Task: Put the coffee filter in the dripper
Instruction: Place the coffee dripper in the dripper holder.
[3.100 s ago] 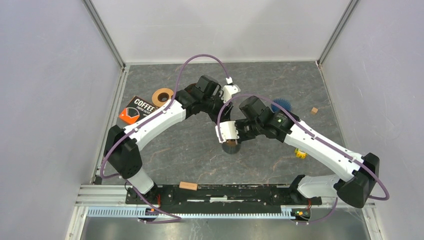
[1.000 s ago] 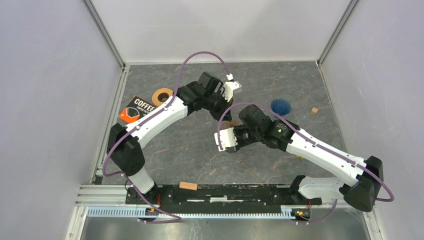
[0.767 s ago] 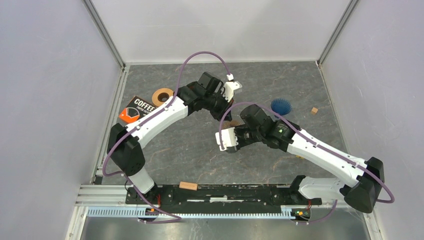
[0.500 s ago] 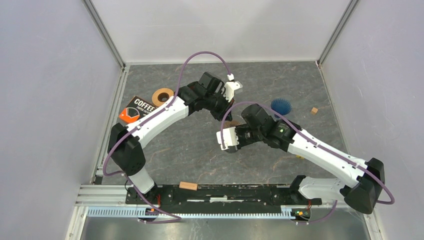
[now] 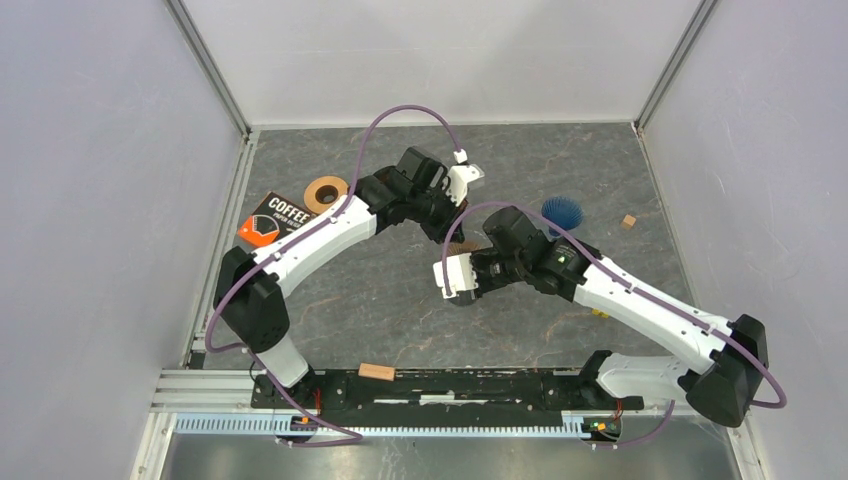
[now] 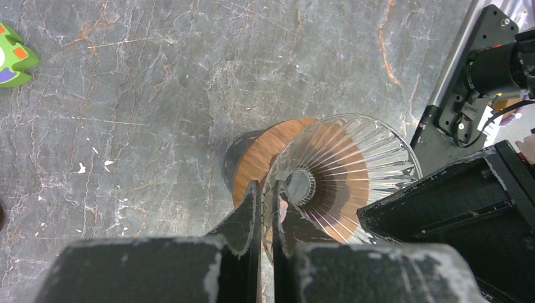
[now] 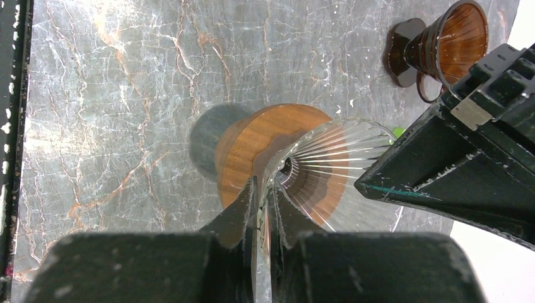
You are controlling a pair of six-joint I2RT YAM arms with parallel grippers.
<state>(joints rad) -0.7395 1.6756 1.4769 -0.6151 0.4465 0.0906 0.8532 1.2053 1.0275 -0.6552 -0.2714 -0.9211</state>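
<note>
A clear ribbed glass dripper with a wooden collar stands between both arms, on a dark glass vessel on the table below. My left gripper is shut on its rim. My right gripper is shut on the rim of the same dripper from the other side. In the top view only a bit of the wooden collar shows between the two wrists. A black and orange coffee filter packet lies at the left. No loose filter shows.
A brown dripper with a handle stands on the table nearby. Also on the table are a tape roll, a blue fluted cup, a small cube, a yellow toy, a green toy and a wooden block.
Since three seconds ago the right forearm has shifted down, uncovering the blue cup, and the wooden collar now shows between the wrists. Over the last second both arms barely moved.
</note>
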